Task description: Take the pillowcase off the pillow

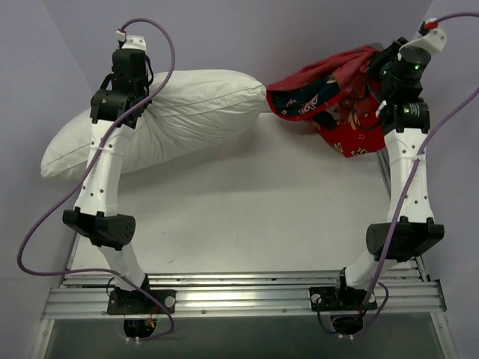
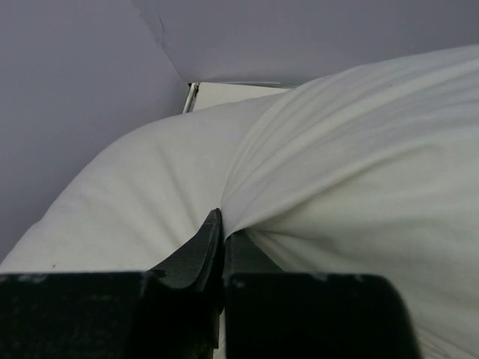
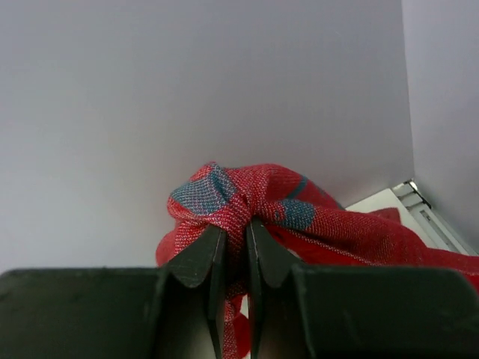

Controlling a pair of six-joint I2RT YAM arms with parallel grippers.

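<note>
The white pillow [image 1: 187, 112] hangs above the table at the back left, bare of its cover. My left gripper [image 2: 223, 224] is shut on a pinch of the pillow [image 2: 352, 149] cloth, which fans out in folds from the fingertips. The red pillowcase [image 1: 329, 101] with dark marks dangles at the back right, its open mouth facing the pillow's right tip with no visible gap between them. My right gripper [image 3: 236, 228] is shut on a bunched fold of the pillowcase [image 3: 247, 198], lifted off the table.
The white table [image 1: 262, 209] lies below both arms. Grey walls [image 1: 247, 30] stand close behind the pillow and the pillowcase. An aluminium rail [image 1: 239, 288] carries the arm bases at the near edge.
</note>
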